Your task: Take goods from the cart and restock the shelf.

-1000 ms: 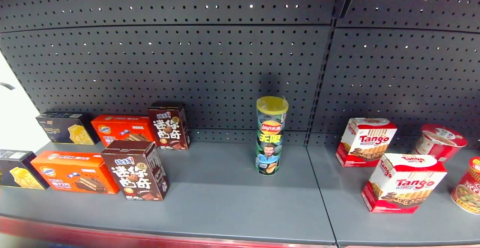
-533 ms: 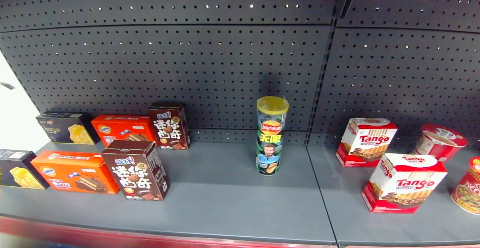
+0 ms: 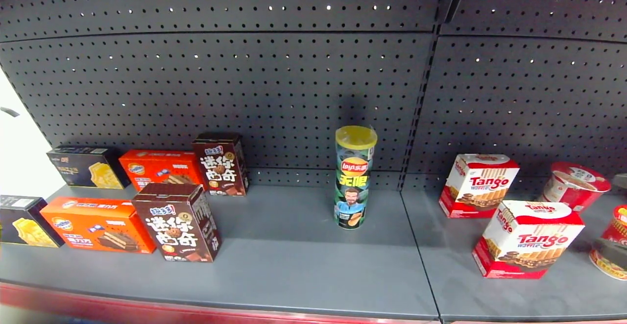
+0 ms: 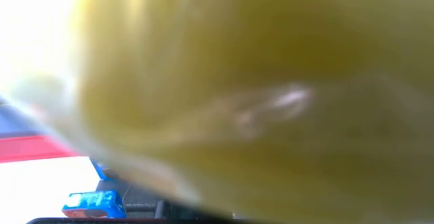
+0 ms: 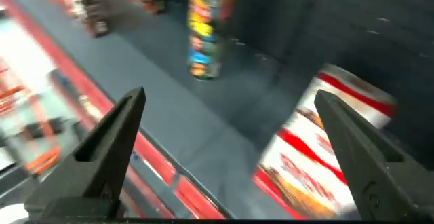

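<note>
Take front brown box (image 3: 177,222) as your landmark.
- Just beside it, left: front orange box (image 3: 95,223), lying flat.
- Farther left: black box with yellow picture (image 3: 24,221), cut by frame edge.
- Behind landmark, your second row in same order: rear black box (image 3: 87,167), rear orange box (image 3: 159,167), rear brown box (image 3: 220,163).
- Well right of landmark: two red-and-white wafer boxes, rear (image 3: 477,184) and front (image 3: 531,238).
- Beyond those: red cup (image 3: 575,184), then second cup (image 3: 621,223), partly covered.
- Behind everything: perforated dark panel (image 3: 245,84).

1. Chip can (image 3: 355,177): bore a round red-and-yellow logo above large yellow characters.
2. Front wafer box (image 3: 531,238) and rear wafer box (image 3: 477,184): each carried slanted red lettering across its face.
3. Front brown box (image 3: 179,221) and rear brown box (image 3: 220,164): showed large white characters.
4. Front orange box (image 3: 98,223): print was too small to read.
</note>
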